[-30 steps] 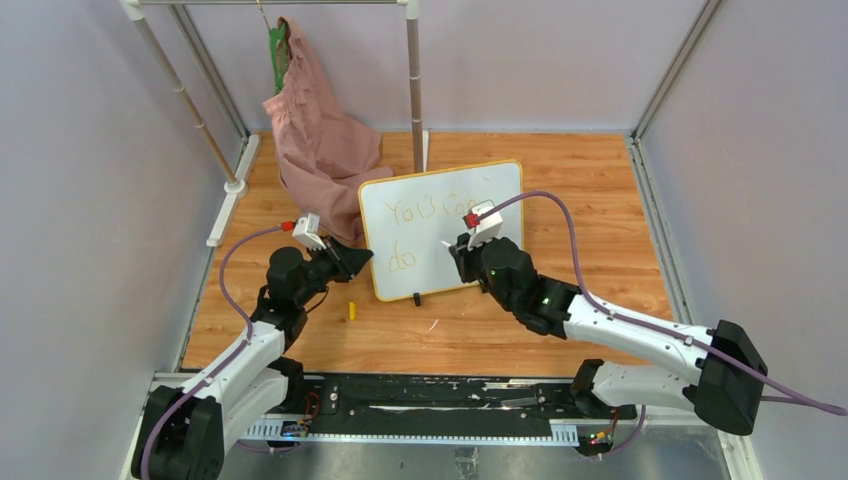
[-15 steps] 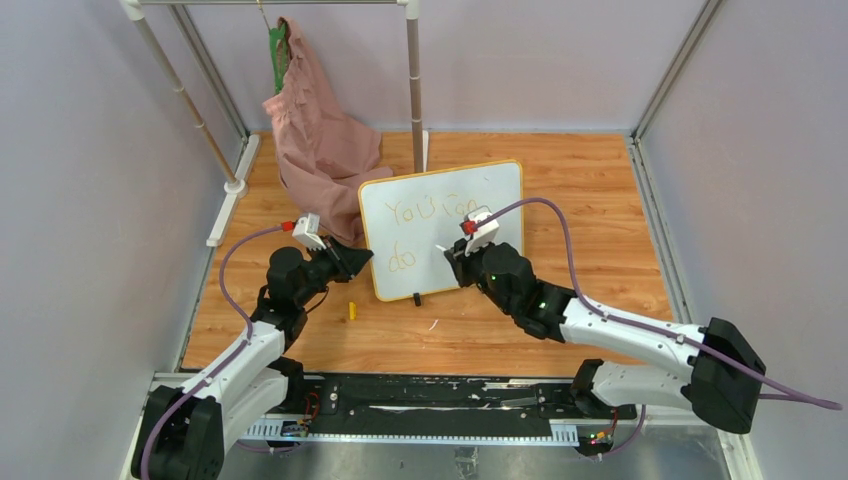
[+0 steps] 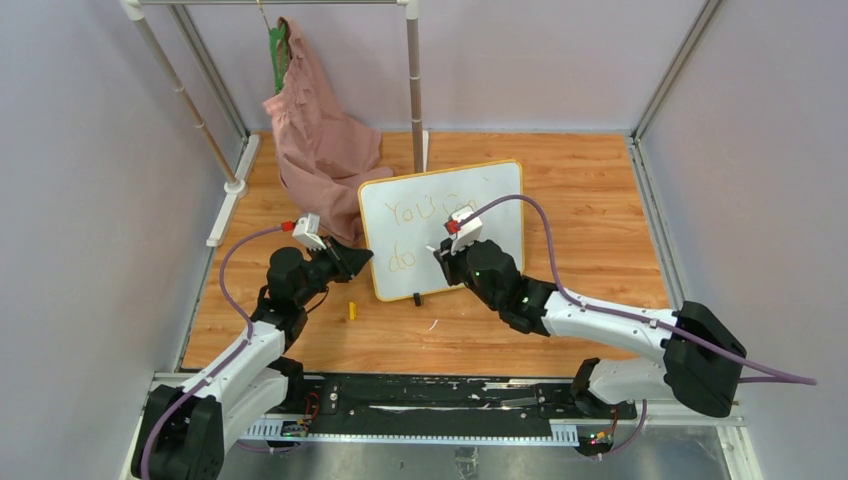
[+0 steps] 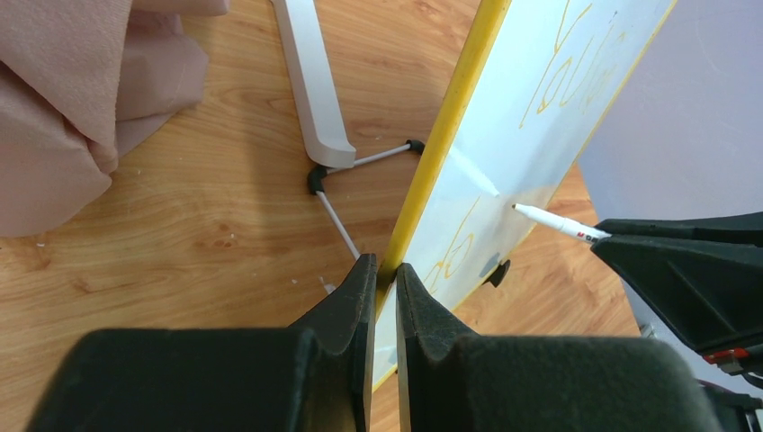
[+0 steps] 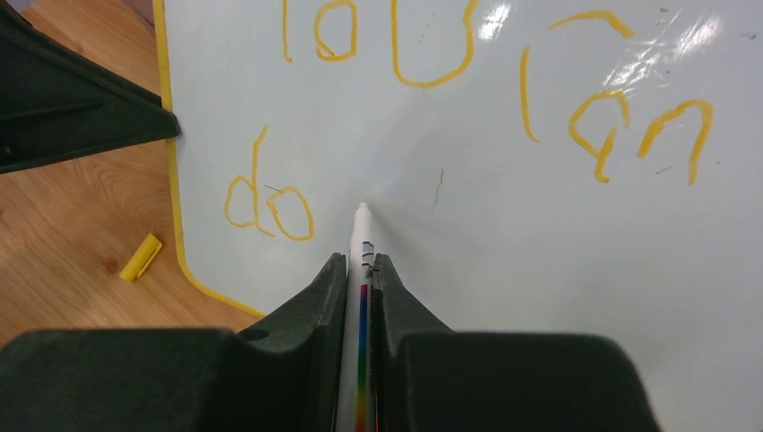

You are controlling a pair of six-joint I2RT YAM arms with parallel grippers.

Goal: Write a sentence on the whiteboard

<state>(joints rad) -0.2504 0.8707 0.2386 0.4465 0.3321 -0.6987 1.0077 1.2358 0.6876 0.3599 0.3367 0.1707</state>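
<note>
The whiteboard (image 3: 497, 205) stands tilted on the wooden floor, yellow-framed. The sentence (image 5: 270, 205) on it reads "You can" on the top line and "do" below, in orange-yellow. My left gripper (image 4: 385, 268) is shut on the board's yellow left edge (image 4: 448, 135) near the bottom corner. My right gripper (image 5: 360, 263) is shut on a white marker (image 5: 363, 241) that points at the board just right of "do". Whether the tip touches the surface I cannot tell. From above, the right gripper (image 3: 441, 254) sits in front of the board's middle and the left gripper (image 3: 364, 259) at its left edge.
A yellow marker cap (image 3: 351, 310) lies on the floor left of the board's black foot (image 3: 417, 297). A pink garment (image 3: 318, 135) hangs from a white rack (image 3: 414, 70) behind the board. Purple walls close in on both sides.
My right gripper has carried the marker left and slightly down across the board, from under "can" to beside "do". The left gripper and the board have stayed put.
</note>
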